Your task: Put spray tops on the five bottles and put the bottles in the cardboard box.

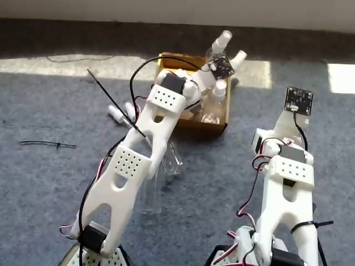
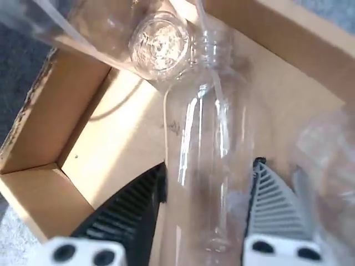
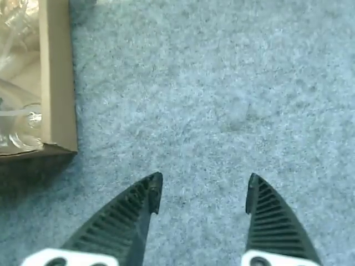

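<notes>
The cardboard box (image 1: 215, 128) sits on the grey carpet at the back centre, and clear bottles with white spray tops (image 1: 222, 40) stick out of it. My left gripper (image 2: 208, 166) hangs over the inside of the box (image 2: 116, 138), shut on a clear bottle (image 2: 208, 127) whose threaded neck points away. A thin tube runs down inside that bottle. Another bottle's round base (image 2: 161, 41) lies just beyond it. My right gripper (image 3: 202, 191) stands open over bare carpet, with the box's corner (image 3: 55, 83) off to one side.
Two clear bottles (image 1: 171, 158) lie on the carpet beside the left arm (image 1: 136, 160). Loose white spray tops (image 1: 118, 114) rest left of the box. A black cable tie (image 1: 47, 144) lies at the far left. The right arm (image 1: 288, 172) stands at the lower right.
</notes>
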